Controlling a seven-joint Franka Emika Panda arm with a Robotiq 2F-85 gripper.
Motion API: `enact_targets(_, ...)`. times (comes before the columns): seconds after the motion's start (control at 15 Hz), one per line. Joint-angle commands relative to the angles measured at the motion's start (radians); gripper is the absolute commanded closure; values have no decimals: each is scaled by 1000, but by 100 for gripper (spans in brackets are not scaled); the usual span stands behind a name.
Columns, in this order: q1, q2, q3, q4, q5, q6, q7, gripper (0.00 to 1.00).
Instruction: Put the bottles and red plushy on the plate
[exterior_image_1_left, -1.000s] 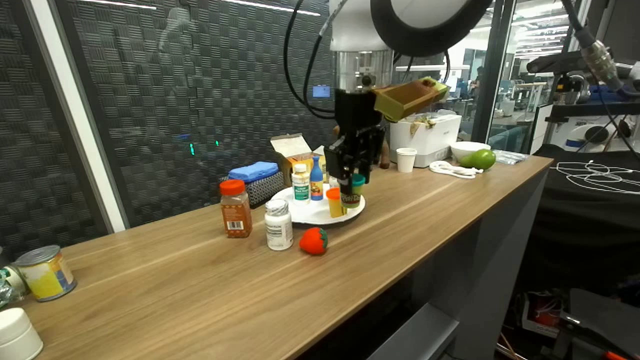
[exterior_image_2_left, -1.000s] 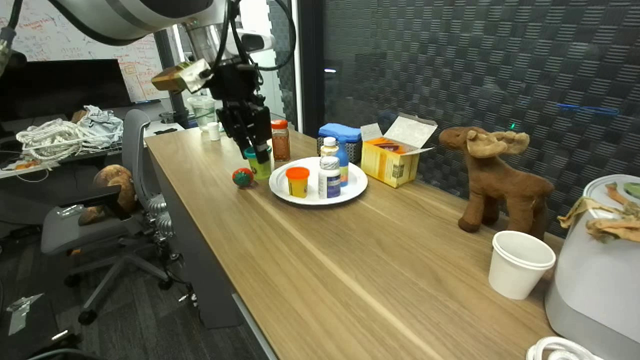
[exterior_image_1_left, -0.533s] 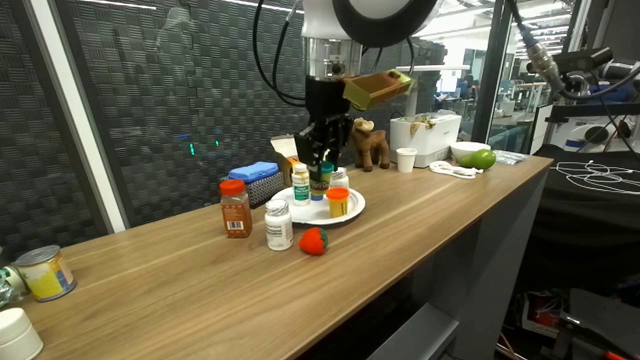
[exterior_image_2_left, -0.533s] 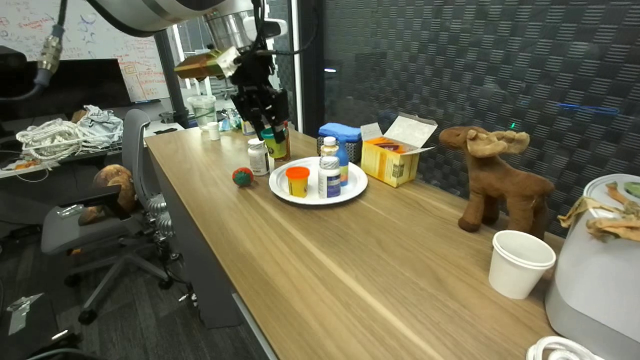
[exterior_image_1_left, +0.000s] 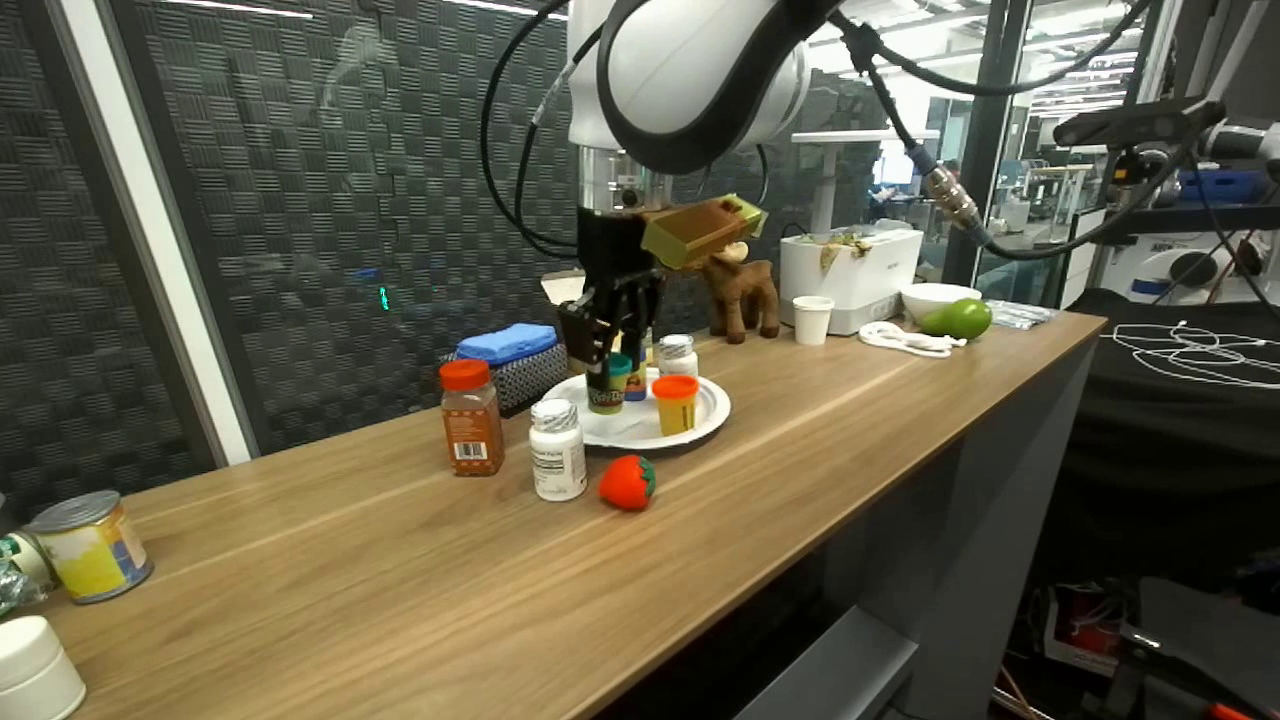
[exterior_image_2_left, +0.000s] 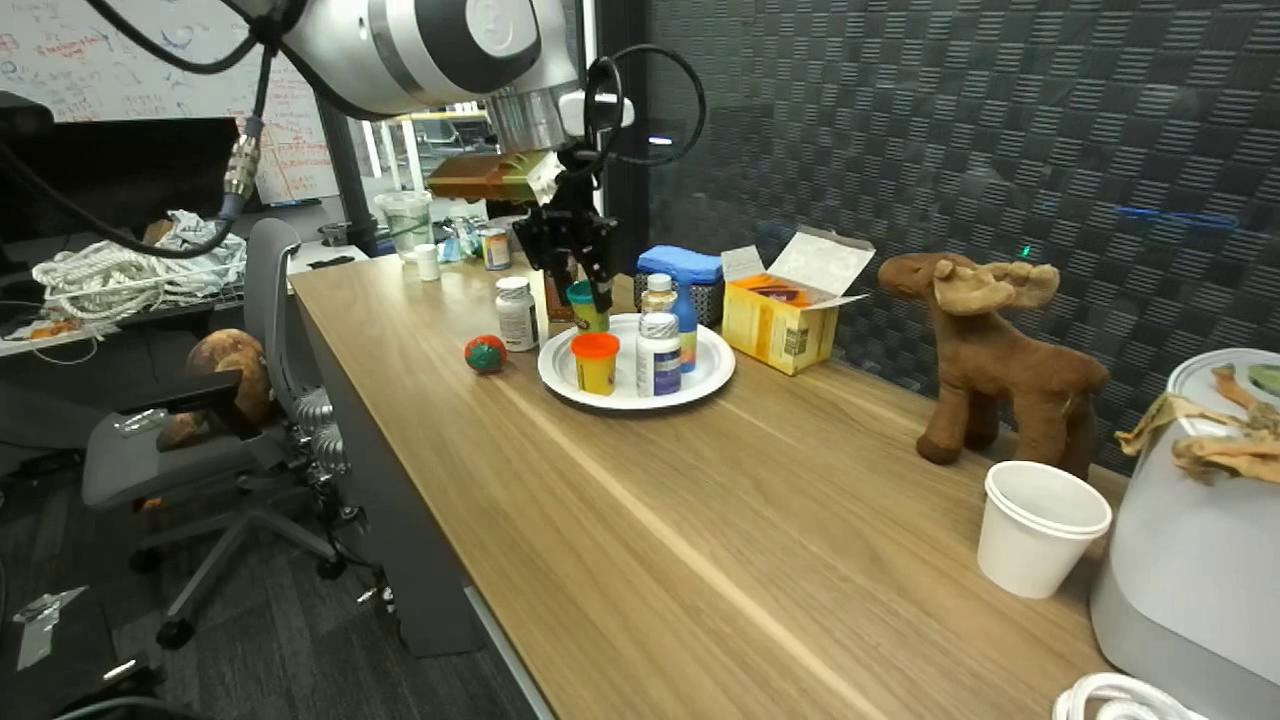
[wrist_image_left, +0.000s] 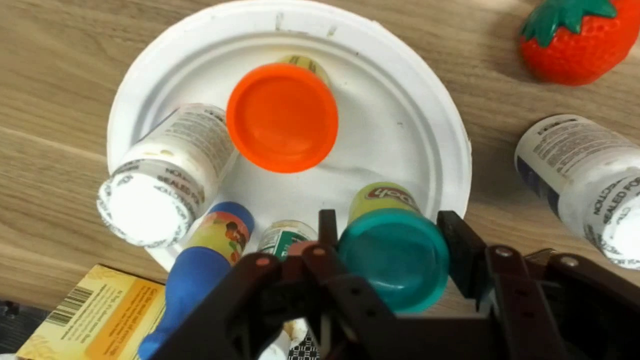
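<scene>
My gripper (wrist_image_left: 389, 225) is shut on a yellow tub with a teal lid (wrist_image_left: 392, 262), upright over the plate (wrist_image_left: 380, 130) near its rim. Whether the tub touches the plate I cannot tell. On the plate stand an orange-lidded tub (wrist_image_left: 282, 117), a white bottle (wrist_image_left: 195, 140), a blue bottle (wrist_image_left: 200, 272) and a green-labelled white bottle (wrist_image_left: 287, 235), partly behind a finger. Off the plate, another white bottle (exterior_image_1_left: 558, 455) stands on the table between a reddish-brown, red-capped bottle (exterior_image_1_left: 472, 425) and the red plushy (exterior_image_1_left: 626, 482), which has a green leafy top.
Behind the plate sit an open yellow box (exterior_image_2_left: 785, 320) and a blue cloth (exterior_image_2_left: 680, 262) on a patterned box. A brown plush moose (exterior_image_2_left: 1010, 370), a paper cup (exterior_image_2_left: 1030, 530) and a white appliance (exterior_image_1_left: 850, 280) stand farther along. The table's edge (exterior_image_1_left: 780, 570) runs beside the red plushy.
My gripper has carried the teal-lidded tub sideways over the plate, then come down with it during the last half second. The bottles and red plushy have stayed put.
</scene>
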Motion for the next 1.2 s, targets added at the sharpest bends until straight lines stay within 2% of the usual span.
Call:
enact_targets(0.0,-1,67,-10,97,27,-13,-40,72)
enact_targets(0.53,0,159,-17,179,48,-31,-54,72)
enact_targets(0.6,-1,165,-13,189,60,-36,-53,37)
enact_targets(0.67,0,167,-10,197,64,-43,-58,20)
enact_targets(0.87,18,145,-15,195,54,-44,-36,1)
enact_targets(1.13,59,78,-15,163,40,-29,25,0)
